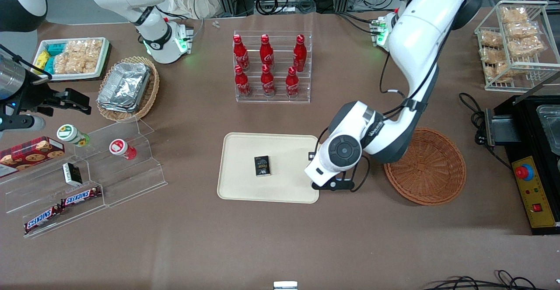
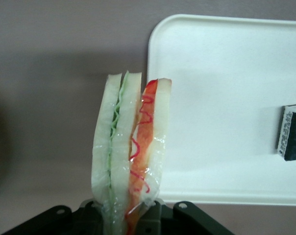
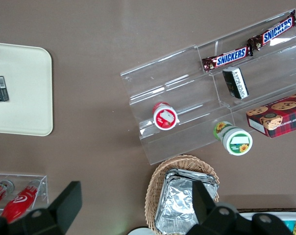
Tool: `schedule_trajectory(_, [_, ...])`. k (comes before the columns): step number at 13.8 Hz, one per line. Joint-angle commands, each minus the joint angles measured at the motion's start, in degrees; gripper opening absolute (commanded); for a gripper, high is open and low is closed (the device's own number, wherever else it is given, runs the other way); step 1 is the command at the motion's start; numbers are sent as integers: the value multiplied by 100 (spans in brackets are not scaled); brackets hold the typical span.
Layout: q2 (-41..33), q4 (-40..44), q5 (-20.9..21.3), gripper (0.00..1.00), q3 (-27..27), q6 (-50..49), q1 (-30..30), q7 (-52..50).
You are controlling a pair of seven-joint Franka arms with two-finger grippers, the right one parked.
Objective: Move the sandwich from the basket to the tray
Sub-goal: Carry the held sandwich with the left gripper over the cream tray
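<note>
Left arm [image 1: 411, 58]: glossy white rounded shells, dark grey bands at the joints; round dark grey cap with concentric rings on the wrist housing; black cable clipped along the forearm; green indicator light at the base. Gripper [image 2: 133, 223]: matte black body with small screws at 10 and 2 o'clock of its centre

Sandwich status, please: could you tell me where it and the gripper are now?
Gripper shut on sandwich, at the tray edge nearest the basket. Basket empty. Small black box lies on tray.
</note>
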Motion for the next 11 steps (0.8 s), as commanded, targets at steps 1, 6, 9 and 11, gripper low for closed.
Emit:
schedule_trajectory(1, [372,359,-22,0,37,170,-259,-43])
schedule_trajectory(6, [908,762,48,0,89,496,-610,-315])
schedule_trajectory(9, [1014,772,48,0,204,715,-646,-369])
schedule_trajectory(11, [1015,772,48,0,257,716,-629,-378])
